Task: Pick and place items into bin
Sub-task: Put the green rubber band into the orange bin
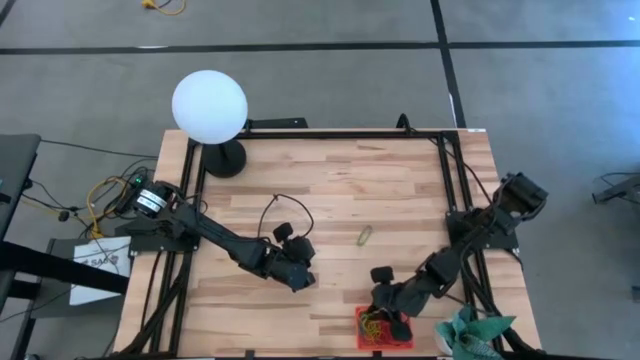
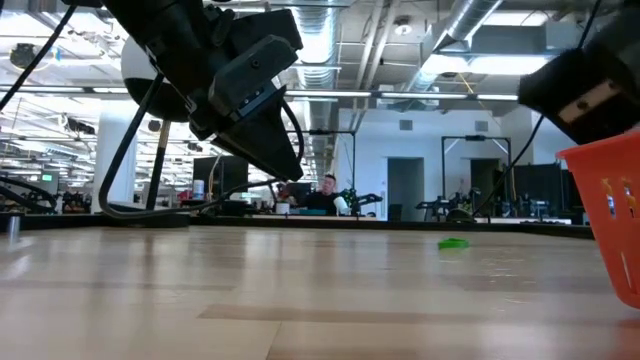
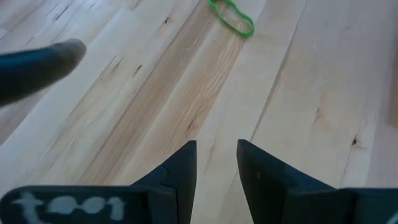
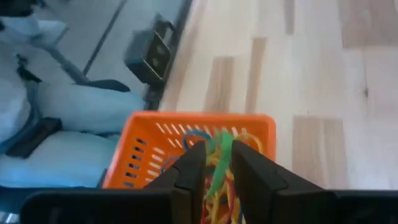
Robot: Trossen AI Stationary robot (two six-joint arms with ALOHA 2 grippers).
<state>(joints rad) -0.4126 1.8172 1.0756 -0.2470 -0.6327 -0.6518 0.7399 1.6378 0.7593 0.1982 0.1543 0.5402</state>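
Pale plank table (image 1: 330, 190), mesh orange bin (image 4: 149, 146).

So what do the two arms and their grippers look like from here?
Both arms are dark, jointed links. The left arm has a thin black cable looping above its wrist and yellow wiring at its base. The left gripper has two flat, dark, wedge-shaped fingers, with a white marking on the body below them. The right arm is the same dark build, and the right gripper has matching dark fingers.

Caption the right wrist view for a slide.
Right pincer over the orange bin of rubber bands, a green band between its fingers.
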